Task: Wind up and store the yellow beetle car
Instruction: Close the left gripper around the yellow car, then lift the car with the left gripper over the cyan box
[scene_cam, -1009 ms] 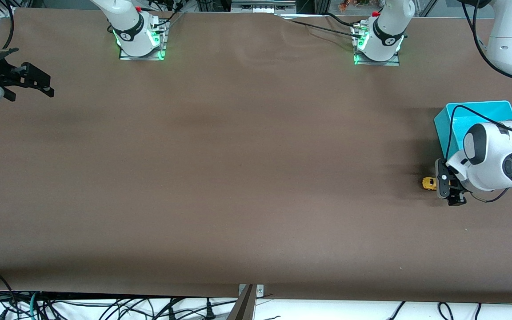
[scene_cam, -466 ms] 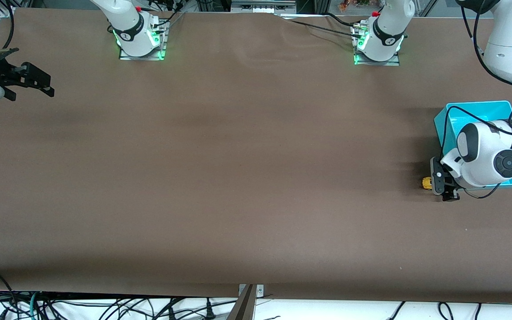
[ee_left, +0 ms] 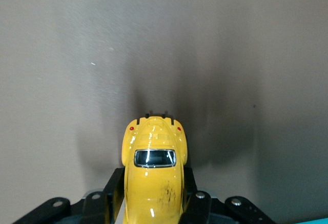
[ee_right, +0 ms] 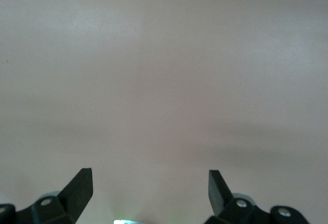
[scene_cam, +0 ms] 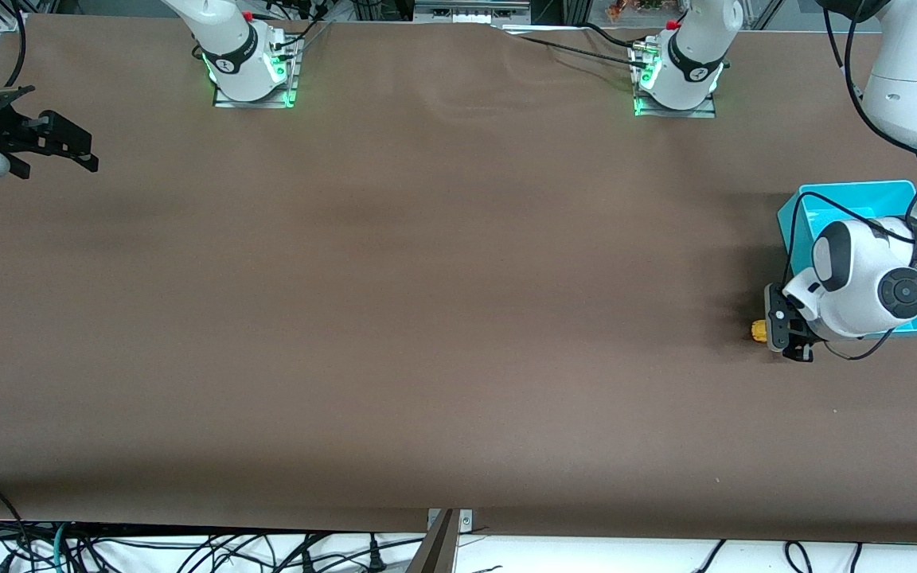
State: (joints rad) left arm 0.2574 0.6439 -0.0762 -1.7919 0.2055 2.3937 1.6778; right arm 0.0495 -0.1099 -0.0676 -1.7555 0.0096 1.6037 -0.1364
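Front view, read from the right arm's end of the surface [scene_cam: 427,318] to the left arm's end. The right gripper [scene_cam: 68,147] waits over the edge of the surface at its own end, its fingers [ee_right: 79,185] spread wide with nothing between them. The middle of the brown surface carries nothing. Toward the left arm's end, the left gripper [scene_cam: 781,330] is low at the surface, just beside a blue bin [scene_cam: 848,195], which lies farther from the front camera. The yellow beetle car [ee_left: 154,175] sits between the left gripper's fingers [ee_left: 192,201], which flank its body closely on both sides; they appear clenched on it, and in the front view only one yellow end of the car shows past the gripper. Judged step: the car is gripped for winding. The next move probably calls for drawing the car back along the surface with its wheels pressed down, then releasing it on the surface.
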